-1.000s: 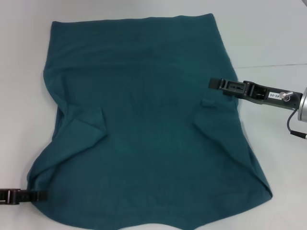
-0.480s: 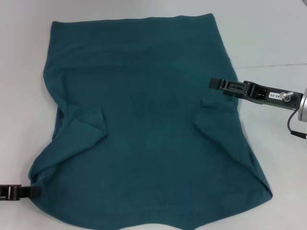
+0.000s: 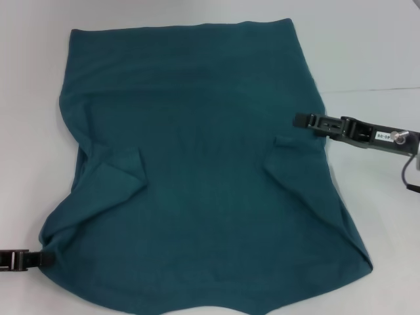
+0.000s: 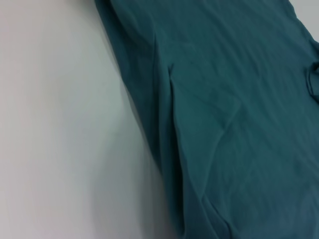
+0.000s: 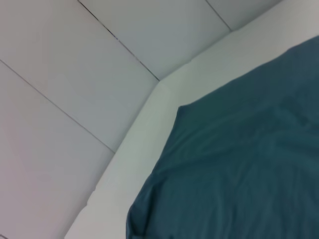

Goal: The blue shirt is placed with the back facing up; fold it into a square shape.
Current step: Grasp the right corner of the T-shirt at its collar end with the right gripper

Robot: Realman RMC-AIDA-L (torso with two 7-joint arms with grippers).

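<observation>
Nearest the camera, bottom left of the head view, the left gripper (image 3: 41, 260) sat low w/ its tip touching the blue shirt (image 3: 197, 164) at the lower left corner. Whether its fingers pinched cloth or only rested against it couldn't be told; the tip merged into the fabric edge.

The shirt itself lay spread across the white table (image 3: 367, 46), filling the centre of the frame, plain side up. Both sleeves looked already tucked inward, leaving ridges at mid left and mid right. The near shoulder end flared wider than the far edge.

Mid right, the right gripper (image 3: 303, 121) reached in from the right edge, its tip just at the shirt's right side near the small tucked flap. Fingers open or closed — couldn't tell from here either.

Handling, as a judgement: light, limp cotton, no stiffness, so it'd sag and drag if lifted at one point only. Not fragile, not slippery on this surface. Best hold looked like two matching corners of the near shoulder end, pinched thru both layers, then carried toward the far edge at the top of the frame.
</observation>
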